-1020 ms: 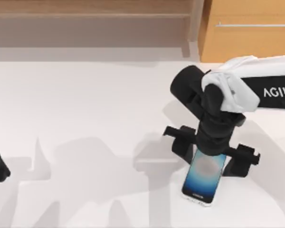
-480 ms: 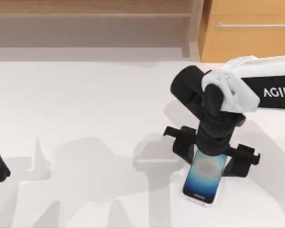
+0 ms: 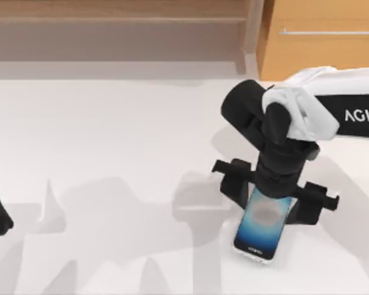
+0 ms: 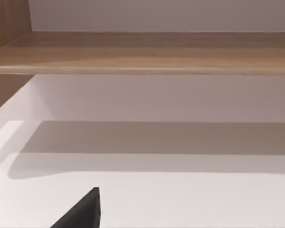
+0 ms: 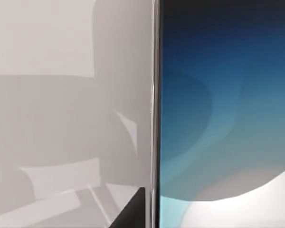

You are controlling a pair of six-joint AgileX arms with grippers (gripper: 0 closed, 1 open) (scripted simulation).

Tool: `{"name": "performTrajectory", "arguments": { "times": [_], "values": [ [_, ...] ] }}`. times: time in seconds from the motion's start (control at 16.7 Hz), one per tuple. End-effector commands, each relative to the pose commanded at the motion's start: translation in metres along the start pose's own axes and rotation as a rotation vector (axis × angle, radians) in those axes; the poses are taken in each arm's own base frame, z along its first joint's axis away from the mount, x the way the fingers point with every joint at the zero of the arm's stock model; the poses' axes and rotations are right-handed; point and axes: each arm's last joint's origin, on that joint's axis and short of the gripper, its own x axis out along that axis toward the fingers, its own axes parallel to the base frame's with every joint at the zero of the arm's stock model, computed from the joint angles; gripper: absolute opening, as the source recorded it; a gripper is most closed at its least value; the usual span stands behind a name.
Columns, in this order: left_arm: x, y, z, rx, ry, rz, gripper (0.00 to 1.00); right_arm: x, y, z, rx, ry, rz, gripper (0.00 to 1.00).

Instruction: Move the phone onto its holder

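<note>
A: Where is the phone (image 3: 262, 225)?

B: On the table's (image 3: 111, 153) right side, under the right gripper (image 3: 272, 198). Its jaws straddle the upper end; clamped or not, I cannot tell.

A: Advice?

B: Grip both long edges squarely, then lift vertically.

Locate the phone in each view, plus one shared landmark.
Top view: the phone lies on the table's right side, under the right gripper.
Left wrist view: the phone is not in it.
Right wrist view: the phone fills the side with the blue screen, silver edge beside the white table.
Shared landmark: the white table.
</note>
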Motion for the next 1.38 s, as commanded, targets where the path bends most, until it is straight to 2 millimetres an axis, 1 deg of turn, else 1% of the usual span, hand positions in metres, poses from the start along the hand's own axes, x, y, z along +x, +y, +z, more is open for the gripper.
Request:
{"name": "performTrajectory", "arguments": {
  "times": [0.18,0.42,0.48,0.66,0.78,0.9,1.08,1.26,1.38],
  "values": [
    [0.000,0.000,0.000,0.000,0.000,0.000,1.00,-0.008,0.000,0.000,0.000,0.000,0.000,0.00],
    [0.000,0.000,0.000,0.000,0.000,0.000,1.00,-0.007,0.000,0.000,0.001,0.002,-0.003,0.00],
    [0.000,0.000,0.000,0.000,0.000,0.000,1.00,-0.011,0.000,0.001,-0.003,-0.005,0.010,0.00],
    [0.000,0.000,0.000,0.000,0.000,0.000,1.00,-0.028,-0.001,0.012,-0.041,-0.039,0.069,0.00],
    [0.000,0.000,0.000,0.000,0.000,0.000,1.00,-0.032,-0.006,0.022,-0.080,-0.048,0.091,0.00],
    [0.000,0.000,0.000,0.000,0.000,0.000,1.00,-0.031,-0.015,0.033,-0.123,-0.046,0.107,0.00],
    [0.000,0.000,0.000,0.000,0.000,0.000,1.00,-0.028,-0.035,0.052,-0.188,-0.034,0.143,0.00],
    [0.000,0.000,0.000,0.000,0.000,0.000,1.00,-0.024,-0.062,0.074,-0.242,-0.030,0.210,0.00],
    [0.000,0.000,0.000,0.000,0.000,0.000,1.00,-0.024,-0.084,0.089,-0.269,-0.050,0.275,0.00]
  ]
}}
